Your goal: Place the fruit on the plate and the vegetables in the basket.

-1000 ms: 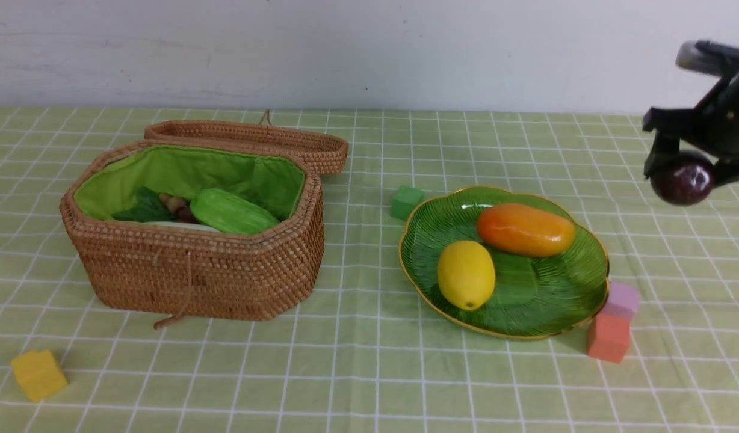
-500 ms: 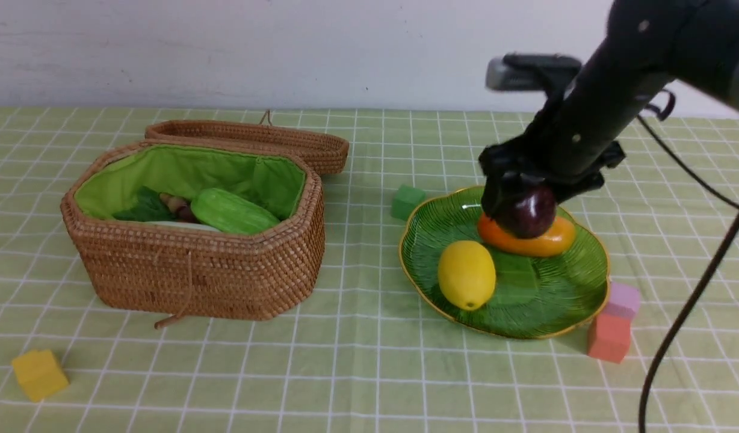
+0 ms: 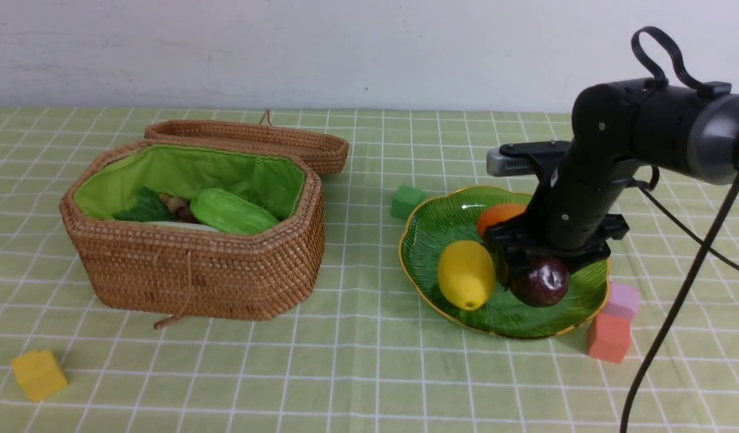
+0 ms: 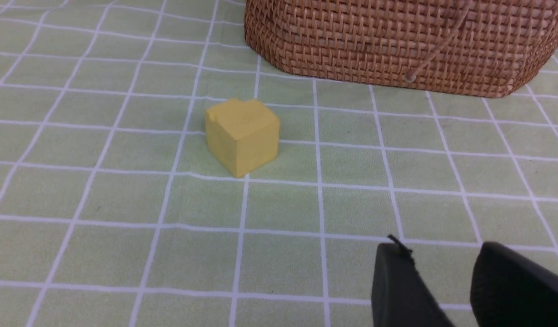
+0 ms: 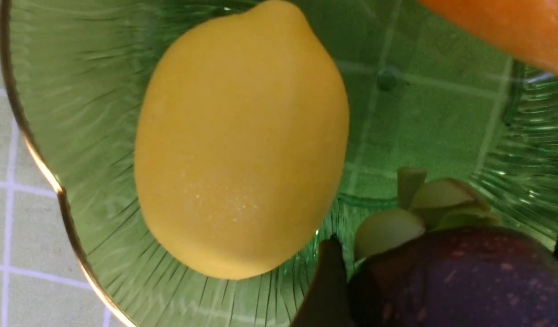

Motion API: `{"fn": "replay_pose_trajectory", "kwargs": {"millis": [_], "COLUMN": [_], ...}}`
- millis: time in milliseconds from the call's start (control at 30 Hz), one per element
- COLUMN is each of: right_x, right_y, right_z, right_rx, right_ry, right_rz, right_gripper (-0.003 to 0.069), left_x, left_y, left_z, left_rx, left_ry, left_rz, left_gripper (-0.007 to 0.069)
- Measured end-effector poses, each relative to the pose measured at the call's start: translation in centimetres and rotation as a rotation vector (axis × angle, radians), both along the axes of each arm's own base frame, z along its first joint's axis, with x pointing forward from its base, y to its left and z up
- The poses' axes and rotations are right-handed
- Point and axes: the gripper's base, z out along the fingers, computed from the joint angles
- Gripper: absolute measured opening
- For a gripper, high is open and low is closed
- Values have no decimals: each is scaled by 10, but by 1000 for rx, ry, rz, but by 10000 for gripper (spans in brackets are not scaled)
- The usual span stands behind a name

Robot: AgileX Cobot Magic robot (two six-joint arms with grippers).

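My right gripper is shut on the fruit's small dark purple ball, low inside the green plate; contact with the plate floor cannot be told. The right wrist view shows the ball between two dark fingers, beside the lemon on the ribbed plate. The lemon and the mango lie on the plate, the mango partly behind my arm. In the open basket lie vegetables: a light-green gourd and green leaves. My left gripper hangs open and empty over the cloth.
A yellow cube sits front left, close to the left gripper. A green cube stands behind the plate's left edge. Pink and orange-red cubes touch the plate's right rim. The basket lid lies folded back. A black cable hangs at right.
My right arm has carried the purple ball in from the far right, over the mango, and down toward the plate's front beside the lemon. The left gripper is unchanged.
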Motion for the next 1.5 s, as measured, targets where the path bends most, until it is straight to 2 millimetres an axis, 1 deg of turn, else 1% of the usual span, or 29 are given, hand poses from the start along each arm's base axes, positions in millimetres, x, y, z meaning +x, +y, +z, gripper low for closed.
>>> {"fn": "replay_pose_trajectory", "kwargs": {"millis": [67, 100, 133, 200, 233, 300, 333, 367, 400, 467, 500, 567, 600, 633, 667, 733, 767, 833, 867, 900, 933, 1000, 1033, 1133, 1233, 1500], "right_x": [0, -1, -1, -3, -5, -9, -12, -13, -20, -31, -41, -54, -66, -75, -89, -109, -126, -151, -153, -170, -177, -191, -198, -211, -216, -217], "right_y": [0, 0, -1, -1, -2, -3, -4, -4, -6, -10, -13, -17, -20, -23, -27, -32, -36, -40, -41, -44, -46, -49, -51, -55, -56, -57], "right_z": [1, 3, 6, 13, 22, 34, 43, 44, 60, 77, 90, 107, 123, 135, 151, 172, 184, 198, 198, 202, 201, 196, 189, 177, 171, 170], "right_rx": [1, 2, 3, 8, 14, 23, 29, 29, 33, 28, 25, 24, 28, 32, 44, 68, 94, 139, 145, 170, 176, 186, 182, 171, 165, 164], "right_ry": [-2, -7, -13, -31, -52, -78, -96, -99, -119, -125, -129, -135, -152, -169, -195, -233, -256, -289, -285, -295, -294, -281, -263, -227, -205, -205], "right_rz": [-1, -3, -3, -3, -3, -3, -3, -3, 8, 32, 45, 58, 62, 65, 66, 65, 65, 68, 69, 73, 73, 74, 74, 75, 75, 76], "right_gripper": [604, 638, 656, 676, 678, 672, 659, 656, 622, 576, 530, 467, 424, 377, 327, 243, 169, 79, 69, 8, -6, -18, -19, -19, -19, -19], "left_x": [0, 0, 0, 0, 0, 0, 0, 0, 0, 0, 0, 0, 0, 0, 0, 0, 0, 0, 0, 0, 0, 0, 0, 0, 0, 0], "left_y": [0, 0, 0, 0, 0, 0, 0, 0, 0, 0, 0, 0, 0, 0, 0, 0, 0, 0, 0, 0, 0, 0, 0, 0, 0, 0], "left_z": [0, 0, 0, 0, 0, 0, 0, 0, 0, 0, 0, 0, 0, 0, 0, 0, 0, 0, 0, 0, 0, 0, 0, 0, 0, 0], "left_rx": [0, 0, 0, 0, 0, 0, 0, 0, 0, 0, 0, 0, 0, 0, 0, 0, 0, 0, 0, 0, 0, 0, 0, 0, 0, 0], "left_ry": [0, 0, 0, 0, 0, 0, 0, 0, 0, 0, 0, 0, 0, 0, 0, 0, 0, 0, 0, 0, 0, 0, 0, 0, 0, 0], "left_rz": [0, 0, 0, 0, 0, 0, 0, 0, 0, 0, 0, 0, 0, 0, 0, 0, 0, 0, 0, 0, 0, 0, 0, 0, 0, 0], "left_gripper": [238, 238, 238, 238, 238, 238, 238, 238, 238, 238, 238, 238, 238, 238, 238, 238, 238, 238, 238, 238, 238, 238, 238, 238, 238, 238]}}
